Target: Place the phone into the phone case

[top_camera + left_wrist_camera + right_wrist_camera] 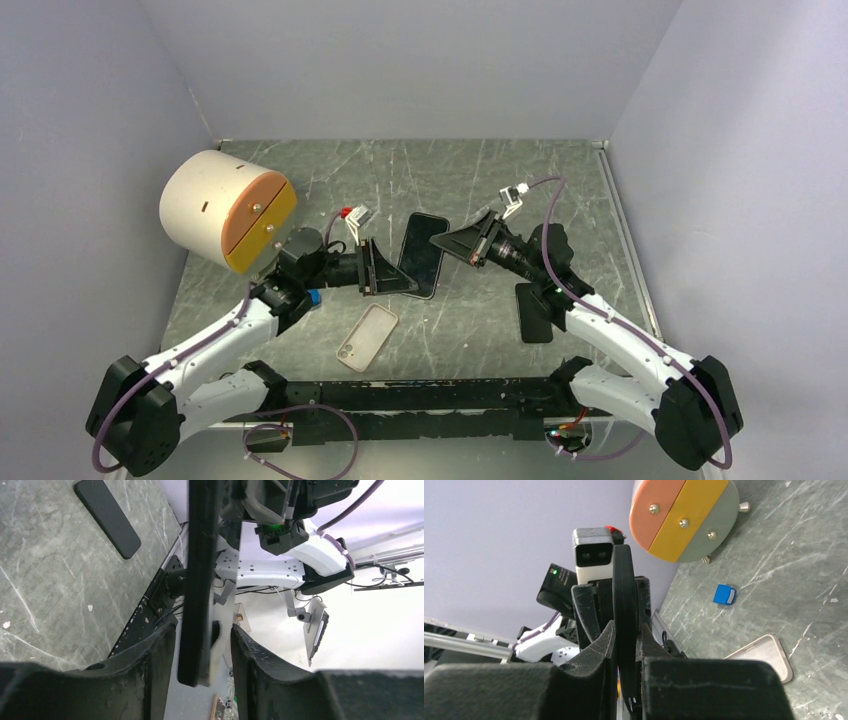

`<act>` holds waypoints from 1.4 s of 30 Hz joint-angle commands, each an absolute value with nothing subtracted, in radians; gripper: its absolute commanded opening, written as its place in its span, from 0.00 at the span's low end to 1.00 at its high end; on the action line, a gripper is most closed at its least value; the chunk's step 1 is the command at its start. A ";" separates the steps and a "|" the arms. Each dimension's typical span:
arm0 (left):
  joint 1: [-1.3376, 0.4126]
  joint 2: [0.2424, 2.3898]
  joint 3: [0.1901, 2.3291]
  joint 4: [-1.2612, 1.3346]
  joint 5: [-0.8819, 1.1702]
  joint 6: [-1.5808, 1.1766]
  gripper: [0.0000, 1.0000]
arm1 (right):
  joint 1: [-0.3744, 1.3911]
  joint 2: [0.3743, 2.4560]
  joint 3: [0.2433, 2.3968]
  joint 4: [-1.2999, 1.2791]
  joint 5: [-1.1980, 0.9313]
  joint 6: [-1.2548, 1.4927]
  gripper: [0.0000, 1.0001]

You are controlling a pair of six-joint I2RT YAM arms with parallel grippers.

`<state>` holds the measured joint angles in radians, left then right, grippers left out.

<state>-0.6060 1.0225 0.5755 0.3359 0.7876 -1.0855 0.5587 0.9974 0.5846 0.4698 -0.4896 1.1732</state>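
Note:
A black phone (423, 255) is held up over the middle of the table. My right gripper (443, 241) is shut on its right edge; in the right wrist view the phone (623, 580) stands edge-on, clamped between the fingers of this gripper (626, 630). My left gripper (405, 283) is open around the phone's lower left edge. In the left wrist view the phone (200, 555) sits between the fingers of this gripper (202, 630) with a gap on each side. The pale beige phone case (367, 337) lies flat on the table in front of the phone, and also shows in the right wrist view (764, 655).
A second black phone (533, 312) lies flat beside the right arm and also shows in the left wrist view (107, 517). A white drum with an orange and yellow face (225, 210) stands at the back left. A small blue block (724, 594) lies near the left arm. Walls enclose the table.

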 commanded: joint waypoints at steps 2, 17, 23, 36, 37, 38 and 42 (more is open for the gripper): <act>-0.610 0.982 0.585 0.336 0.772 -1.062 0.38 | 0.558 0.986 0.590 0.578 -0.443 1.226 0.00; -0.610 0.976 0.580 0.357 0.762 -1.076 0.19 | 0.598 1.023 0.590 0.583 -0.543 1.196 0.24; -0.610 0.964 0.595 0.304 0.741 -1.057 0.34 | 0.609 1.016 0.593 0.585 -0.562 1.171 0.06; -0.609 0.976 0.662 0.211 0.708 -1.000 0.43 | 0.620 1.039 0.634 0.550 -0.658 1.105 0.01; -0.608 0.981 0.664 0.216 0.710 -1.001 0.38 | 0.621 1.043 0.639 0.547 -0.663 1.102 0.02; -0.610 0.985 0.664 0.223 0.712 -1.003 0.34 | 0.621 1.045 0.641 0.543 -0.666 1.100 0.03; -0.609 0.991 0.664 0.242 0.714 -1.008 0.20 | 0.621 1.045 0.648 0.525 -0.669 1.088 0.06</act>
